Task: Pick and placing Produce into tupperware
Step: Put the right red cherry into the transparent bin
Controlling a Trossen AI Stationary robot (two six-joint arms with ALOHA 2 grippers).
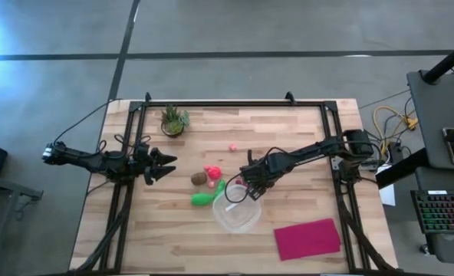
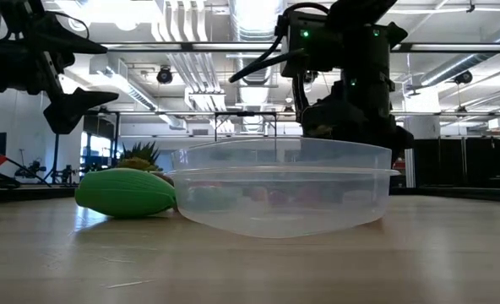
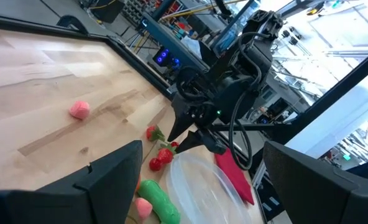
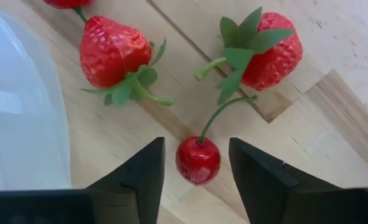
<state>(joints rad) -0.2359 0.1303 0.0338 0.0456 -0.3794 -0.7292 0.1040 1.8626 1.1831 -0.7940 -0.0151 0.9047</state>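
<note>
Cherry (image 4: 197,160) between strawberries (image 4: 114,55), tupperware (image 4: 16,112)

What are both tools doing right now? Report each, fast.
Left tool: open, empty, waiting above the table's left side.
Right tool: open, fingers either side of a cherry beside the tupperware, not yet closed on it.

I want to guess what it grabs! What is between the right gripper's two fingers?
A small red cherry sits between the open right gripper, seen in the right wrist view.
</note>
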